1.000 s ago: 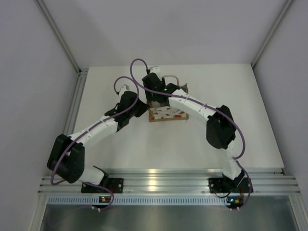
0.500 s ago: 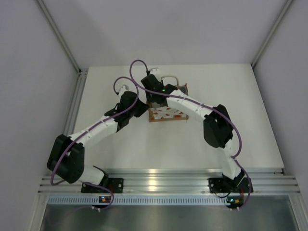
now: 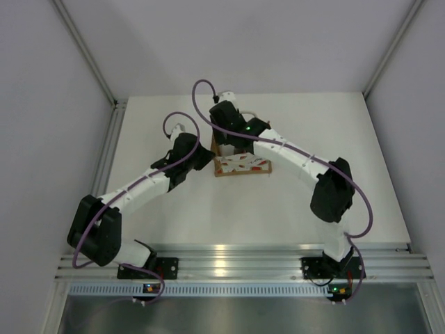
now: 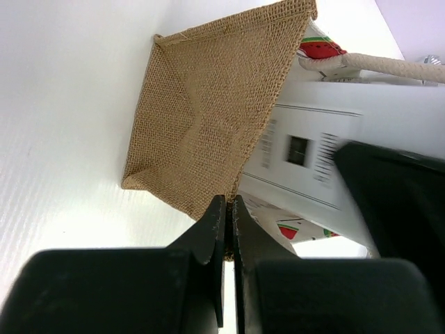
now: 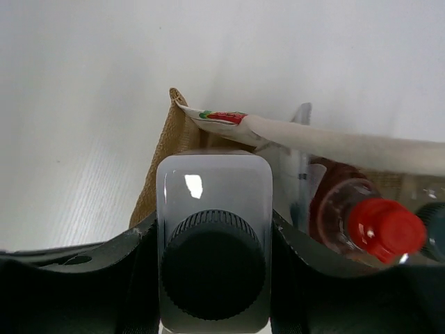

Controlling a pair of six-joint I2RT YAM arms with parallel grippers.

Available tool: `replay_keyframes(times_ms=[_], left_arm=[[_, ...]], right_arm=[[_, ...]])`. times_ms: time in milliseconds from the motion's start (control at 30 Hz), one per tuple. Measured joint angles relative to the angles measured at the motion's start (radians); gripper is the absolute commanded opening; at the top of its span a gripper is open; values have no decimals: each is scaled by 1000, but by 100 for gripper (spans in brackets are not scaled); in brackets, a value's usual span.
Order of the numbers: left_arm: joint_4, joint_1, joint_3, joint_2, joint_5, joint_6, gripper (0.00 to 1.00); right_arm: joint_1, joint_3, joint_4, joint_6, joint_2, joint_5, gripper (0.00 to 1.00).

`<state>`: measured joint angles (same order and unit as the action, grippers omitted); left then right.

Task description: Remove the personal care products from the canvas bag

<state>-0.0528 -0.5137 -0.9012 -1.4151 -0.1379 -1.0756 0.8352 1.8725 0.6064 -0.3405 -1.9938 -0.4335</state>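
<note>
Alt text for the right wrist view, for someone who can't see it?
The right pincer grips a pale squarish bottle whose dark round cap faces the camera. Behind it is the tan canvas bag with its white handle, and a red-capped bottle sits inside.

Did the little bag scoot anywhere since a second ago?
No. In the top view the canvas bag stays equally far from the table and its far edge, though the right gripper grips the pale squarish bottle.
</note>
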Motion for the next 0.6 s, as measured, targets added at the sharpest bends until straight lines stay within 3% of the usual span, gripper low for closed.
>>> replay_keyframes(times_ms=[600], left_arm=[[0,0,2,0,-6,-6,0]], right_arm=[[-38,0,92,117,353,-33,0]])
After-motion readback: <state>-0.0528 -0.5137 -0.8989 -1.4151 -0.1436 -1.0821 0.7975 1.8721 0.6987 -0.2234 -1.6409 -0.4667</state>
